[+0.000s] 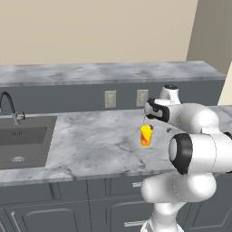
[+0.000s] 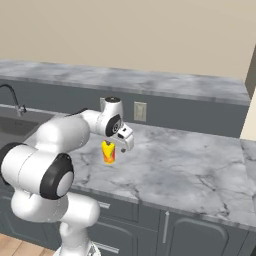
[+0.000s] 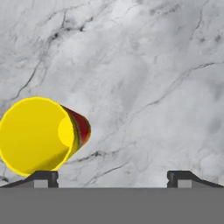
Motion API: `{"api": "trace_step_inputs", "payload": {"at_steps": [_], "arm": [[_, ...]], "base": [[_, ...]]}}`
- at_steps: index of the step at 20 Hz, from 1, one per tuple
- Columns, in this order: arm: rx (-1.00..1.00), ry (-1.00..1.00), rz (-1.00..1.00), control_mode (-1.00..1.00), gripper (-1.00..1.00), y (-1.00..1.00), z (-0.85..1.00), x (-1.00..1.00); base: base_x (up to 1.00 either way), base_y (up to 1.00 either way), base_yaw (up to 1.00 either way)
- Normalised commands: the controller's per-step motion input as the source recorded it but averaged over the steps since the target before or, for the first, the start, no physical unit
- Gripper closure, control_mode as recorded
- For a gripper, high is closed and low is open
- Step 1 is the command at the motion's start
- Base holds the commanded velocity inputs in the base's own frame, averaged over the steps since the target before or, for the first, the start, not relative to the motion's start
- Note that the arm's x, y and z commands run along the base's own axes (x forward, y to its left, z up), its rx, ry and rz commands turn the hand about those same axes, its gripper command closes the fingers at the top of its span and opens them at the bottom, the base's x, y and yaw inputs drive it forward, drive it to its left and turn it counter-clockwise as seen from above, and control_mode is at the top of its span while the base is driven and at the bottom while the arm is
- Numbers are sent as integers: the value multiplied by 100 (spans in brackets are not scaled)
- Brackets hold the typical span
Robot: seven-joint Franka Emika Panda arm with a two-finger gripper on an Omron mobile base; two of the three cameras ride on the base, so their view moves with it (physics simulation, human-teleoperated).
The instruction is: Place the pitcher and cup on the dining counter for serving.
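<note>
The small yellow cup (image 1: pixel 146 135) (image 2: pixel 108 152) with a red mark stands upright on the lower marble worktop (image 1: pixel 90 145). My gripper (image 1: pixel 146 121) (image 2: pixel 119 146) hangs just above it, pointing down, open and holding nothing. In the hand view the cup (image 3: pixel 39 133) is seen from above with its mouth empty. It lies off to the left, close to the left fingertip (image 3: pixel 43 177), not centred in the gripper (image 3: pixel 113 177). The dining counter (image 1: pixel 113 72) (image 2: pixel 150 82) runs raised behind the worktop. The pitcher is out of view.
A sink (image 1: pixel 22 140) with a curved faucet (image 1: pixel 9 106) lies at the worktop's left end. Two wall outlets (image 1: pixel 110 99) (image 1: pixel 142 97) sit on the dark panel below the raised counter. Cabinet doors and drawers line the front. My own arm crowds the near right.
</note>
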Motion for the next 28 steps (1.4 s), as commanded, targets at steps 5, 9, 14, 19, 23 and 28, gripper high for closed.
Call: {"api": "trace_step_inputs", "payload": {"at_steps": [5,9,14,19,23,28], "arm": [[0,0,0,-100,-100,0,3,12],[0,0,0,-100,-100,0,-6,29],[0,0,0,-100,-100,0,-14,30],[0,1,1,-100,-100,0,-36,21],[0,5,1,-100,-100,0,-50,24],[0,4,2,-100,-100,0,-41,29]], "base": [[0,0,0],[0,0,0],[0,0,0],[0,0,0],[0,0,0],[0,0,0]]}}
